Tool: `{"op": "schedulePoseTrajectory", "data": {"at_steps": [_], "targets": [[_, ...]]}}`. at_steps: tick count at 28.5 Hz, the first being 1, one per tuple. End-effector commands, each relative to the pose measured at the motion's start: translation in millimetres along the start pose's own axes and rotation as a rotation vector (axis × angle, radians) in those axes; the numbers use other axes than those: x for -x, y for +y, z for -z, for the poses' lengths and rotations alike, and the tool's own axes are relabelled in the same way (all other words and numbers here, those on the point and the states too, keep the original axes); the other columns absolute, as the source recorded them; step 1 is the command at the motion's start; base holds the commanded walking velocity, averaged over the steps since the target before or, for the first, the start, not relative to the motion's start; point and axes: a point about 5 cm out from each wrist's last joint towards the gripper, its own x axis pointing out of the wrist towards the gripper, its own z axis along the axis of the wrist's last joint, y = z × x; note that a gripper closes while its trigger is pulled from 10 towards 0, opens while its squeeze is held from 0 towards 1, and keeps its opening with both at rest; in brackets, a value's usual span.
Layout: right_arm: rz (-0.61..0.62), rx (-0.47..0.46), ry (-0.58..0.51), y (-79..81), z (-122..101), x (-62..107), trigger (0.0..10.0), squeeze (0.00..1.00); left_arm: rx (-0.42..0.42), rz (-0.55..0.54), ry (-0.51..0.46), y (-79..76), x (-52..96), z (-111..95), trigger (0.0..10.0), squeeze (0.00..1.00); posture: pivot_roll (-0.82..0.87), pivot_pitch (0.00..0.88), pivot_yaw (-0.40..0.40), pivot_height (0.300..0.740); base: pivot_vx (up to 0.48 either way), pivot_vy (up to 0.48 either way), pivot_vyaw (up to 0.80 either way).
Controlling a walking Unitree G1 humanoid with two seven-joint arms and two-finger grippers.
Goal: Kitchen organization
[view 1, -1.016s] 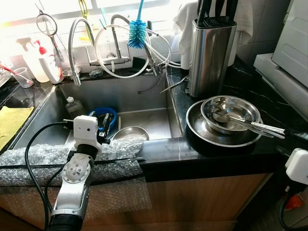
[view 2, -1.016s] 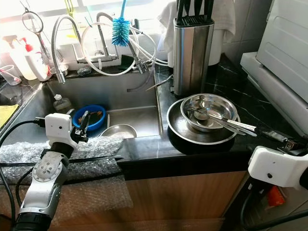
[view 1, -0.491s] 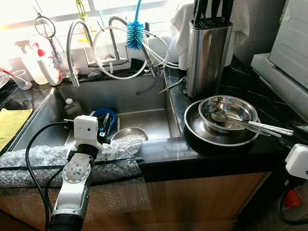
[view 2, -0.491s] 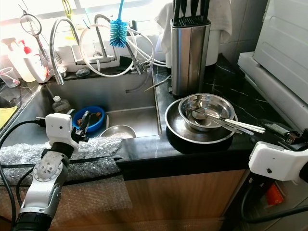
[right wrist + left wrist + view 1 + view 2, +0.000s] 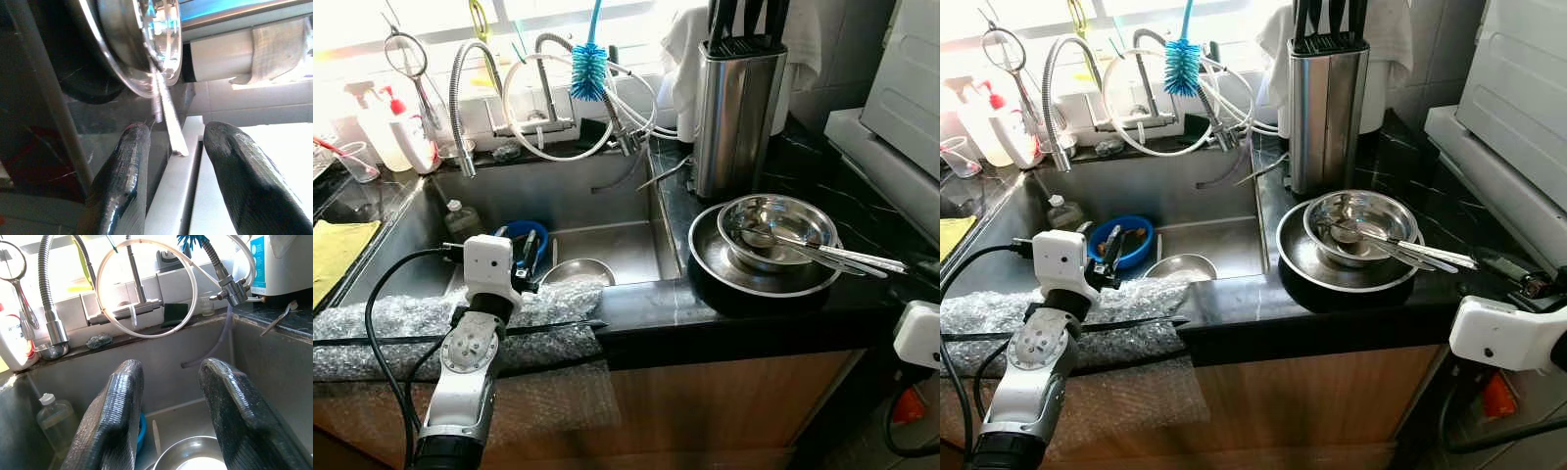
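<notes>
Both grippers empty, fingers spread apart.
Left gripper (image 5: 168, 421) hangs over the steel sink (image 5: 607, 240); right gripper (image 5: 178, 181) faces long steel utensils (image 5: 164, 105) without touching.

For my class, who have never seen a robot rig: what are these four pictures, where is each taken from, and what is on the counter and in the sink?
A humanoid robot stands at a kitchen sink. The two wide pictures come from its head cameras, looking down. The other two come from cameras on its wrists, looking along two black fingers.

The left gripper hangs open above the sink, holding nothing. The right gripper is open beside the counter's right end, near the utensil handles.

On the black counter sit stacked steel bowls holding utensils, and a steel knife block. In the sink lie a blue bowl, a small steel bowl and a bottle.
</notes>
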Motion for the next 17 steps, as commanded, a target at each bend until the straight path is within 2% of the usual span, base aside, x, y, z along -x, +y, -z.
{"op": "schedulePoseTrajectory", "data": {"at_steps": [1, 16, 17], "targets": [[0.023, 0.007, -0.017, -2.2, -2.1, -2.0, 10.0, 0.0, 0.0, -0.008, -0.01, 1.5, -1.8, -2.4, 10.0, 0.0, -0.21, 0.0, 0.108, 0.74, 0.0, 0.0, 0.0], [0.021, 0.006, -0.032, -0.3, -2.8, -4.7, 10.0, 0.0, 0.0, -0.01, -0.007, 1.1, -1.2, -2.2, 10.0, 0.0, -0.21, 0.0, 0.106, 0.74, 0.0, 0.0, 0.0], [0.019, 0.005, -0.026, 0.8, -1.9, -5.3, 0.0, 0.0, 0.001, -0.008, -0.006, 0.7, -1.1, -1.8, 10.0, 0.0, -0.21, 0.0, 0.105, 0.74, 0.0, 0.0, 0.0]]}}
